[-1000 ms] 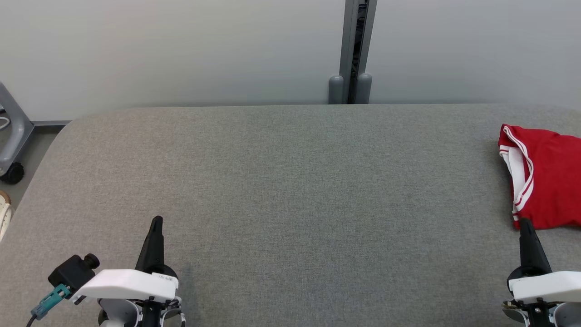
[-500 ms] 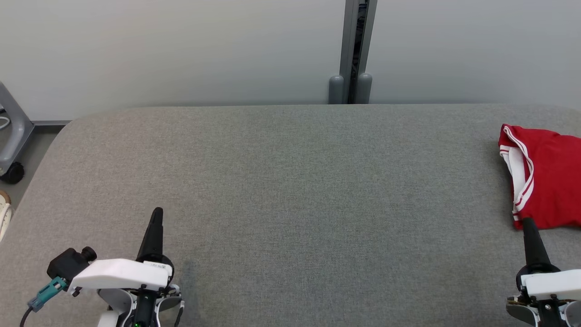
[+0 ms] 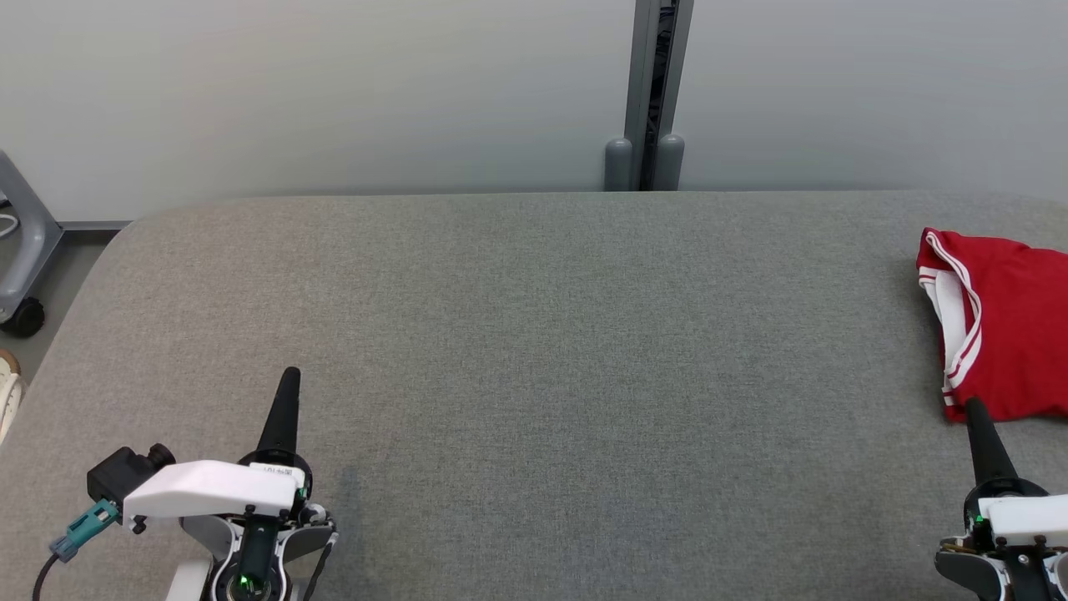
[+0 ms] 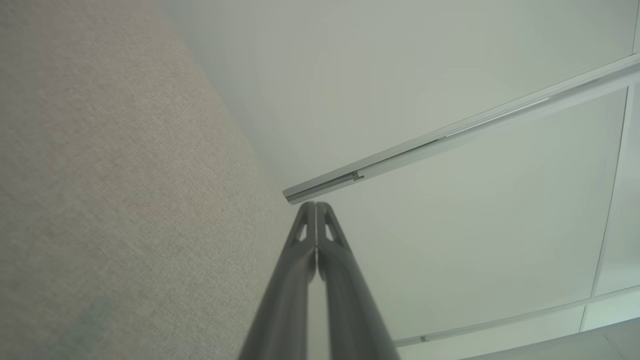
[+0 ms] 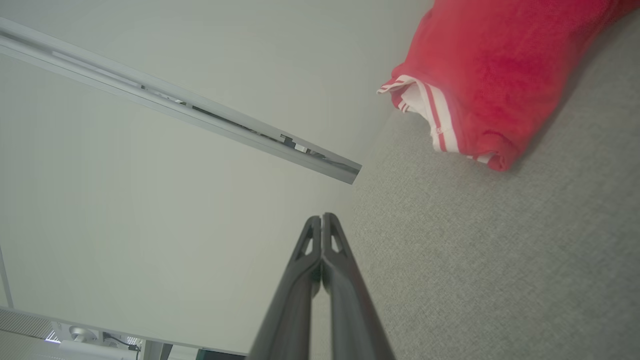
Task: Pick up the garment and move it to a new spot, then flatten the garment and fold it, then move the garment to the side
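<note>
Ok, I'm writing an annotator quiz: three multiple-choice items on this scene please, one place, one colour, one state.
1. Where on the grey table is the garment? A) right edge B) centre C) left corner
2. The garment's colour? A) blue B) red with white trim C) black
3. The right gripper is: A) open B) shut on the garment C) shut, empty

Answers: 1A, it lies at the head view's right edge; 2B, red cloth with white stripes; 3C, closed tight with nothing between.

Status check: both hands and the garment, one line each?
left hand: shut, empty, over the table.
right hand: shut, empty, close to the garment, not touching it.
garment: folded, lying unheld at the table's right side.
</note>
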`<state>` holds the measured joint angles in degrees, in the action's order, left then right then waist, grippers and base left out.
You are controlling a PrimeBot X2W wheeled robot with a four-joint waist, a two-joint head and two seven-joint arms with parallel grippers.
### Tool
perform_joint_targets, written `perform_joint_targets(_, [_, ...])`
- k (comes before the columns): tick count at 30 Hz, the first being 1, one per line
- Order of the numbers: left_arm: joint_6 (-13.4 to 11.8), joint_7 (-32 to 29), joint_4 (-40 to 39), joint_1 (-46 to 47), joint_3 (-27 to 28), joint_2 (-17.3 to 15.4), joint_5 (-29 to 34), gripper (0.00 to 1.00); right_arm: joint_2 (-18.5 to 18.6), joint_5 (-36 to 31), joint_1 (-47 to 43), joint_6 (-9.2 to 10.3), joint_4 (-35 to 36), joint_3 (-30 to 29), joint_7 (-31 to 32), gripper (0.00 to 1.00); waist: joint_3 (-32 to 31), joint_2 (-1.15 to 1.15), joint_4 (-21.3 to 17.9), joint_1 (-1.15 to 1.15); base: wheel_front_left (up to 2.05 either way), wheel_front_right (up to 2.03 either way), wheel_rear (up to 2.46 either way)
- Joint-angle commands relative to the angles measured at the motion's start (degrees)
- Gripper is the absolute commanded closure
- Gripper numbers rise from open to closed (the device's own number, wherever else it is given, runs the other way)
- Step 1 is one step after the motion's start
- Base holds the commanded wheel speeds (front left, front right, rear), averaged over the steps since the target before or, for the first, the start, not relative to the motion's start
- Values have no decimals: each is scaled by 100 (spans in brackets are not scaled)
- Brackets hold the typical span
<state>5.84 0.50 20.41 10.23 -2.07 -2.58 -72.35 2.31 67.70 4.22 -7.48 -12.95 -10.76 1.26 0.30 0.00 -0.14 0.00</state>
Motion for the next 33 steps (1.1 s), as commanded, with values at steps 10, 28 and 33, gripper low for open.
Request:
perform_joint_targets(10, [77, -156, 71, 302, 51, -36, -561, 100, 67, 631, 139, -2, -5, -109, 182, 100, 1, 0, 2, 0, 0, 0, 0])
perform_joint_targets(28, [124, -377, 238, 506, 86, -40, -1366, 100, 74, 1533, 192, -2, -70, -238, 422, 100, 3, 0, 5, 0, 0, 0, 0])
perform_joint_targets(33, [137, -431, 281, 557, 93, -41, -1569, 100, 76, 1759, 207, -2, -87, -270, 480, 100, 4, 0, 6, 0, 0, 0, 0])
